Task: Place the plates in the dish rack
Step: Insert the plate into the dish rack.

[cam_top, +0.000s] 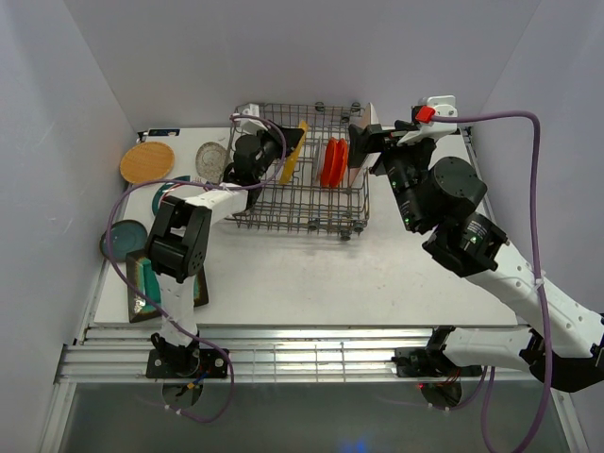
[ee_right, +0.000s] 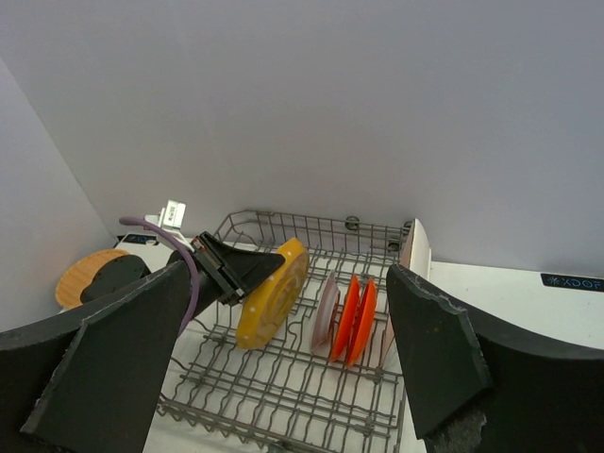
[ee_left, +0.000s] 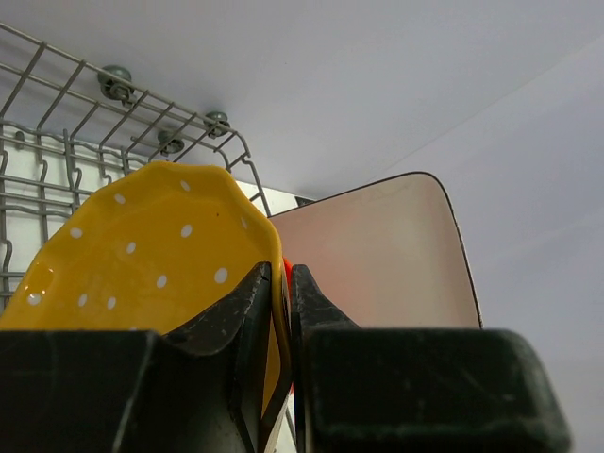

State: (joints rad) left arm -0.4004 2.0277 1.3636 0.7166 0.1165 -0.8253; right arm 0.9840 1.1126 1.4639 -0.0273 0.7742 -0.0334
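The left gripper [ee_left: 281,283] has its jaws clenched on the rim of the yellow scalloped plate [ee_left: 142,255], holding it on edge inside the dish rack [cam_top: 293,225], left of its middle, probably to seat it between tines. The right gripper [cam_top: 363,143] hangs released at the rack's right end.

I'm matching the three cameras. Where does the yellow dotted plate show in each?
Top external: yellow plate edge-on, upper centre, over the dish rack.
Left wrist: lower left, pinched by the left fingers.
Right wrist: centre-left, tilted.
Shared landmark: the dish rack's grey wires.
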